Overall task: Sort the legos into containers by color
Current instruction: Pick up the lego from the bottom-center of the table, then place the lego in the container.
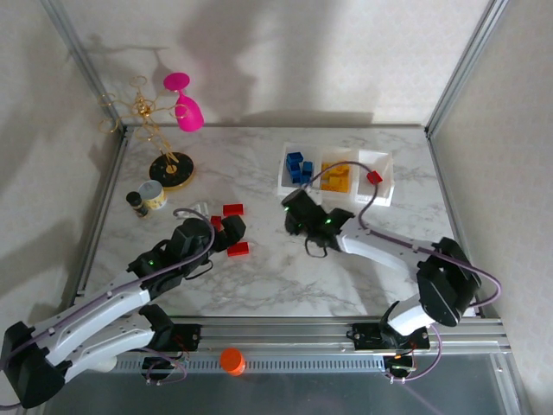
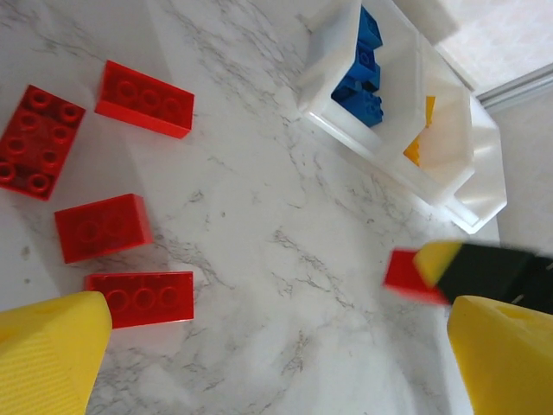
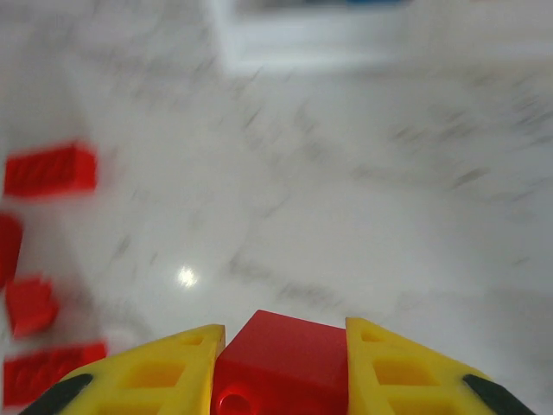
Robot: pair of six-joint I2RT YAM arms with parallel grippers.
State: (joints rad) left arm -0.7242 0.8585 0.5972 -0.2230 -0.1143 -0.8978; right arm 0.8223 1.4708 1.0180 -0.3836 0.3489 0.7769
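Note:
My right gripper (image 3: 285, 335) is shut on a small red lego (image 3: 281, 367) and hovers over the marble table, left of and below the trays in the top view (image 1: 294, 210). Its yellow fingertip and that brick (image 2: 408, 275) appear in the left wrist view. My left gripper (image 2: 278, 313) stands open with nothing between its fingers (image 2: 52, 350), beside the loose red legos (image 2: 140, 297), (image 2: 102, 226), (image 2: 143, 98). The three joined white containers (image 1: 285, 180) hold blue legos (image 1: 300, 166), yellow legos (image 1: 335, 178) and one red lego (image 1: 373, 177).
At the far left stand a small round tin (image 1: 153, 194), a gold wire stand (image 1: 170, 167) and a pink goblet (image 1: 184, 105). An orange knob (image 1: 231, 360) sits on the front rail. Bare marble lies between the red legos and the containers.

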